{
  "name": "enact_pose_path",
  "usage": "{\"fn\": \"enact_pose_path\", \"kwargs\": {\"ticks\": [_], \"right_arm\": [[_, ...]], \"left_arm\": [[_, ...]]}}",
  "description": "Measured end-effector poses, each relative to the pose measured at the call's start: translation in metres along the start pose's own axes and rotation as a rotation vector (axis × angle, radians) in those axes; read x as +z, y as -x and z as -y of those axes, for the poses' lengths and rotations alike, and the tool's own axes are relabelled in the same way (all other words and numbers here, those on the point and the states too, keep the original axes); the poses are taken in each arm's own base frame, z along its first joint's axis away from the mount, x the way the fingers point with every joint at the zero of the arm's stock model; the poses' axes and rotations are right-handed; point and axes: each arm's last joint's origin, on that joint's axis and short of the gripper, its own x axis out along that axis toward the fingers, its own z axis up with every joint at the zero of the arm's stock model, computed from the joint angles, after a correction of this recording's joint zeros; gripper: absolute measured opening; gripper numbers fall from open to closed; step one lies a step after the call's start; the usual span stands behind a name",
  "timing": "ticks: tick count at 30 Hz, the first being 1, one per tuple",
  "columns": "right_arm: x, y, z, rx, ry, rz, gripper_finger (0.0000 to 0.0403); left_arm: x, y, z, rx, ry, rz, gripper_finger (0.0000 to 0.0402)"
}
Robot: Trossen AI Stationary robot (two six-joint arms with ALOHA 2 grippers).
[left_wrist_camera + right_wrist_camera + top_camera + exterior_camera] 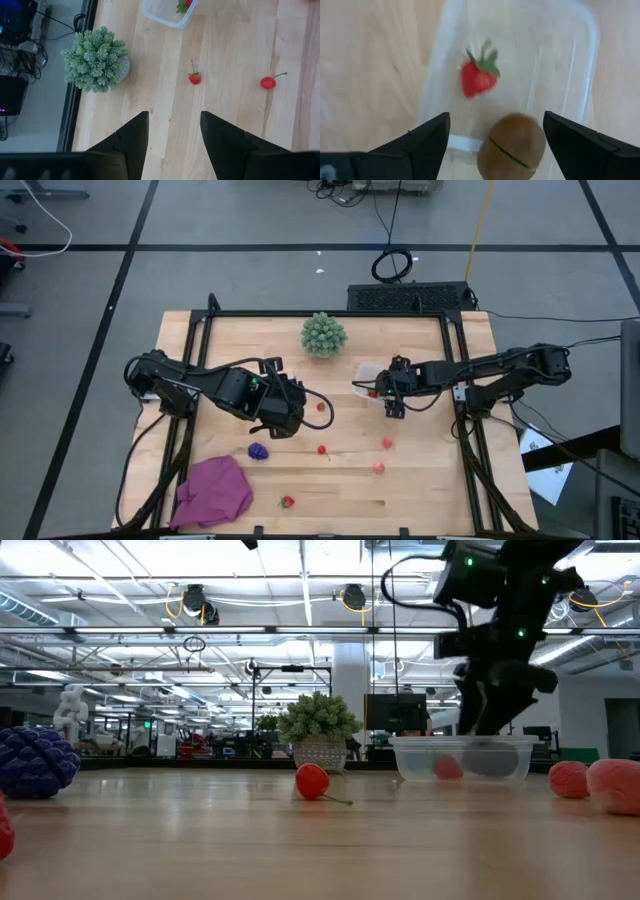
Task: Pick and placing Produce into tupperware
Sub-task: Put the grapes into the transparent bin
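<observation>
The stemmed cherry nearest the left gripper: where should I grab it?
Take the cherry by its round red body, from straight above. Its thin stem points away toward the tupperware, so set the left gripper fingers across the body, clear of the stem, which looks too slight to pinch.

We see a light wooden table (420, 490) with a dark frame. On it lie a green spiky ball (324, 335) near the far edge, a clear tupperware (369, 376) beside it, a purple grape cluster (258, 450), a magenta cloth (213, 490) at the near left, and small red fruits (322, 449) scattered across the middle.
</observation>
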Motion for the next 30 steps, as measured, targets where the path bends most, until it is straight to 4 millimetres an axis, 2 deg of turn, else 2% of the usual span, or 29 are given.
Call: {"fn": "enact_pose_path", "kwargs": {"ticks": [5, 15, 19, 23, 26, 30], "right_arm": [[0.02, 0.018, -0.007, 0.02, 0.025, 0.086, 0.031], [0.062, 0.07, -0.027, 0.082, 0.082, 0.309, 0.0311], [0.066, 0.081, -0.043, 0.158, 0.085, 0.374, 0.0311], [0.064, 0.087, -0.058, 0.226, 0.089, 0.397, 0.0311], [0.061, 0.09, -0.068, 0.25, 0.107, 0.398, 0.0311], [0.057, 0.094, -0.079, 0.274, 0.142, 0.406, 0.0311]], "left_arm": [[0.0, 0.0, 0.0, 0.0, 0.003, 0.0, 0.0184], [0.004, 0.0, 0.003, -0.057, 0.074, 0.026, 0.0184], [0.004, 0.002, 0.007, -0.091, 0.085, 0.027, 0.0184], [-0.003, -0.006, 0.018, -0.107, 0.125, -0.013, 0.0184], [-0.015, -0.018, 0.033, -0.153, 0.157, -0.102, 0.0184], [-0.043, -0.045, 0.051, -0.143, 0.192, -0.29, 0.0184]]}}
